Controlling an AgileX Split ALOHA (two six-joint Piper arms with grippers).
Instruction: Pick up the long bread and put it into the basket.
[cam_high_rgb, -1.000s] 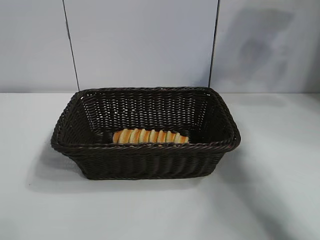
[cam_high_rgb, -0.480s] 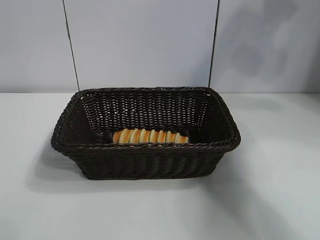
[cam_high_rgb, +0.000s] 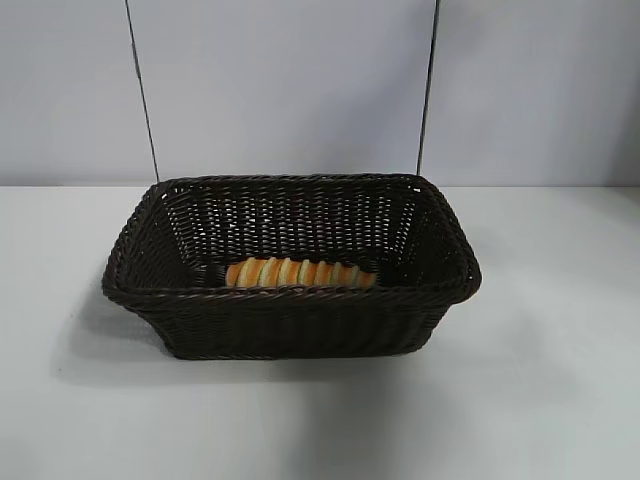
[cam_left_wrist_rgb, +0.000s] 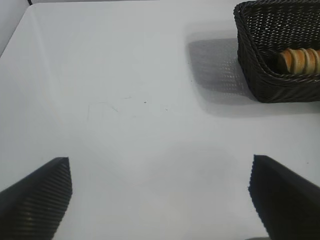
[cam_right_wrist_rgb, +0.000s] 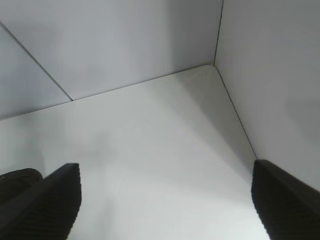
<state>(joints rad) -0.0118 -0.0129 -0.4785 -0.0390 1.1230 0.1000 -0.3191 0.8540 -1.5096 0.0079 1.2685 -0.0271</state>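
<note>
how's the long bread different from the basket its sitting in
Colour: the long bread is golden yellow with orange-brown stripes; the basket is dark brown all over.
Surface: the bread has crosswise ridges; the basket is woven wicker with a braided rim.
Size: the bread is much shorter than the basket and spans only part of its floor.
Role: the bread lies inside; the basket stands on the table.
Both are elongated, running the same way.

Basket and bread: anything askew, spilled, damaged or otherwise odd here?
Nothing stands out. The long bread lies flat inside the basket, close to its near wall. The basket sits upright on the table, weave intact, nothing spilled.
</note>
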